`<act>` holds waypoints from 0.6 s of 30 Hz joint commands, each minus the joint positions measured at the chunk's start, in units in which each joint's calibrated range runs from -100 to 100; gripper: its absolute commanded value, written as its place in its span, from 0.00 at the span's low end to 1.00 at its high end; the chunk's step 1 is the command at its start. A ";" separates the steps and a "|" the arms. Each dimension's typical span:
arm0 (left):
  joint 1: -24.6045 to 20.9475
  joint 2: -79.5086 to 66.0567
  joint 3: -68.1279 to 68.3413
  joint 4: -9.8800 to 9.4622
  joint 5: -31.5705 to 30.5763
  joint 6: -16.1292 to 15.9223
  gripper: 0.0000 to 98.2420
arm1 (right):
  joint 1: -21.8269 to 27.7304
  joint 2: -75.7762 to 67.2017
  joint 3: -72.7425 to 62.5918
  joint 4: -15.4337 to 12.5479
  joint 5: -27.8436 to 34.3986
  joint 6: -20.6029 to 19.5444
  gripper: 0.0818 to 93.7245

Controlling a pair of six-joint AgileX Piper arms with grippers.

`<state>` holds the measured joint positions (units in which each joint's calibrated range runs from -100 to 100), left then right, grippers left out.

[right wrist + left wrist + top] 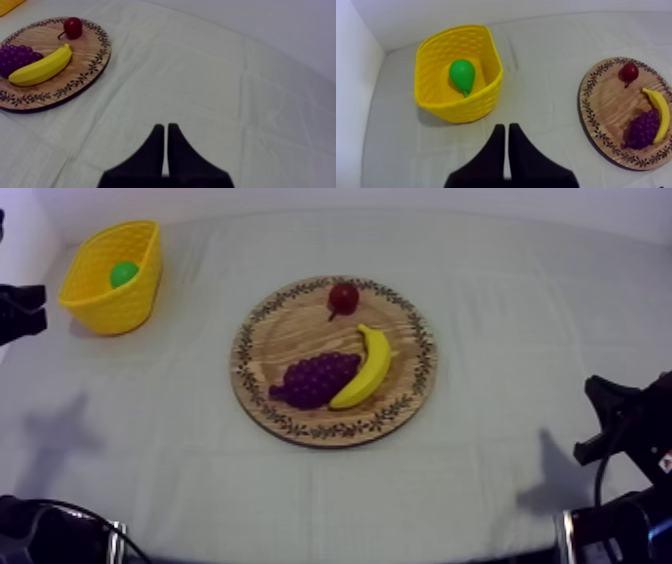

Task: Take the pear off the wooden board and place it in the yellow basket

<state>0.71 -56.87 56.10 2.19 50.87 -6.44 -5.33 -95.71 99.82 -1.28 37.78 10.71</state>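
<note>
top view: the pear [124,274] is not on the wooden board [300,328]. it lies inside the yellow basket [115,313] at the far left of the table. on the board i see a small red fruit [343,298], a banana [372,368] and grapes [318,378]. my left arm [18,310] sits at the left edge just beside the basket, and my right arm [620,423] is low at the right, well apart from it.

left wrist view: my left gripper [506,127] has its jaws pressed together into a wedge with nothing between them. it points at the cloth just in front of the basket [466,107]. the pear [461,75] rests on the basket floor, straight ahead of the jaws and slightly left. its long axis runs toward me, fat end away and stem end toward the near wall. the board [606,105] is off to the right side.

right wrist view: my right gripper [165,127] also has its jaws pressed together, empty, over bare cloth. the board [75,60] with the banana [40,67] is ahead and to its left, and a yellow corner of the basket [7,4] shows far beyond it.

judgement: the task looks done. the left arm is by far the nearer one to the pear, and no further grasp seems called for.
</note>
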 commanded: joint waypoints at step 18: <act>0.14 -35.44 32.07 -0.18 -7.92 -2.15 0.00 | -0.03 -0.04 -0.05 -0.01 0.04 0.01 0.00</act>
<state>0.87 -88.87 86.10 2.05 43.06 -8.63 -5.33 -95.71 99.82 -1.28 37.78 10.71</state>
